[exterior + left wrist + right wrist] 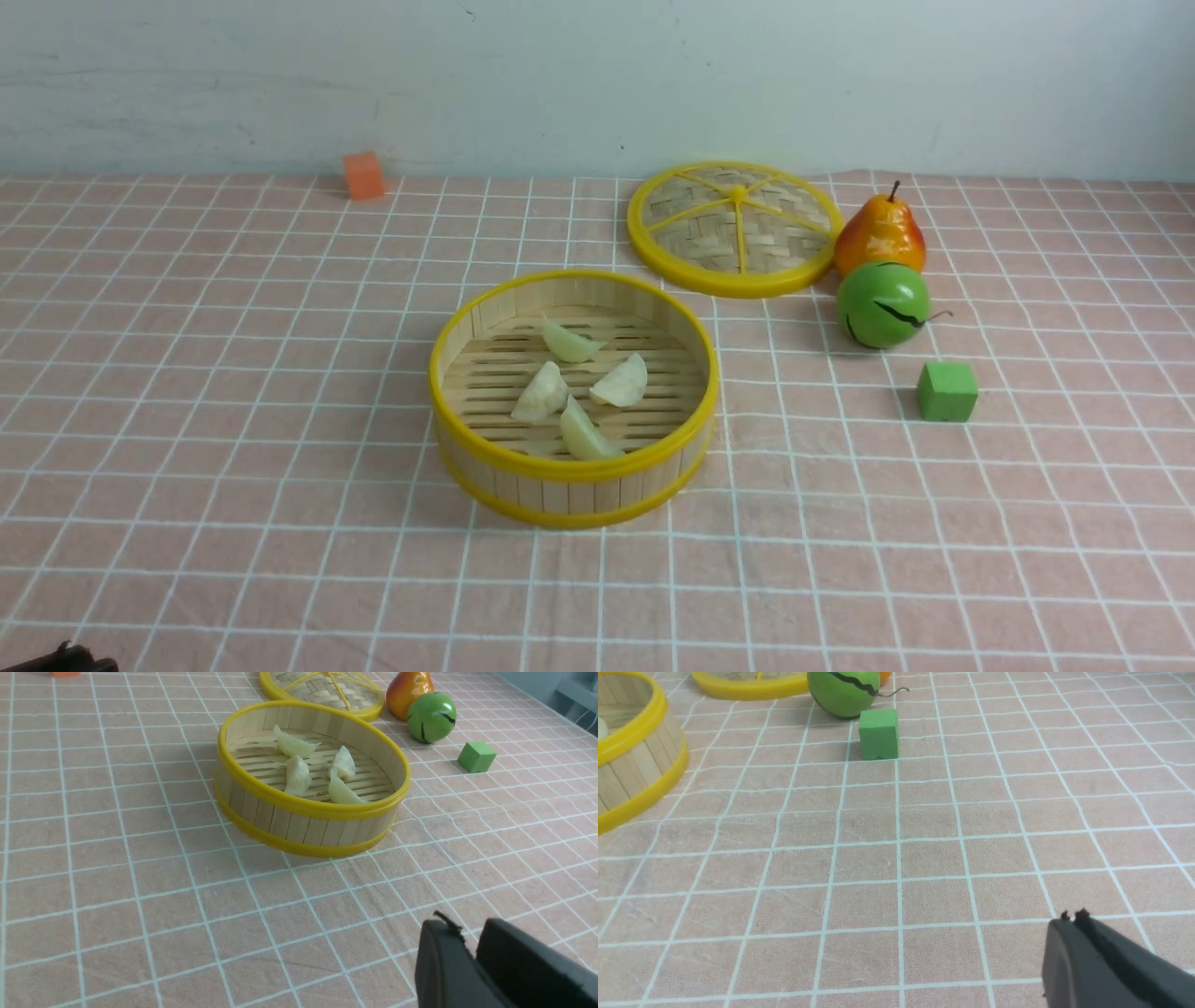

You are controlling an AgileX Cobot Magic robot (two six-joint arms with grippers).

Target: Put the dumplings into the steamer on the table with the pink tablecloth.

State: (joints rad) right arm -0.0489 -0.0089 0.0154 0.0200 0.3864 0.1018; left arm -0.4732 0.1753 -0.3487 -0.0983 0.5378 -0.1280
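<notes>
Dumplings [579,392], all four, lie on the slatted floor of the steamer [572,471] mid-table on the pink tablecloth [233,420]; the lid [733,229] rests flat beyond it; the left gripper [469,952] and the right gripper [1073,933] sit low over bare cloth, the left part open, the right clenched, both empty.

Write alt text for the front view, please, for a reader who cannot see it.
A round bamboo steamer with yellow rims sits mid-table on a pink tablecloth with a white grid, holding four pale dumplings. Behind it to the right lies its woven lid, beside a pear, a green ball and a green cube; an orange cube sits far left.
</notes>
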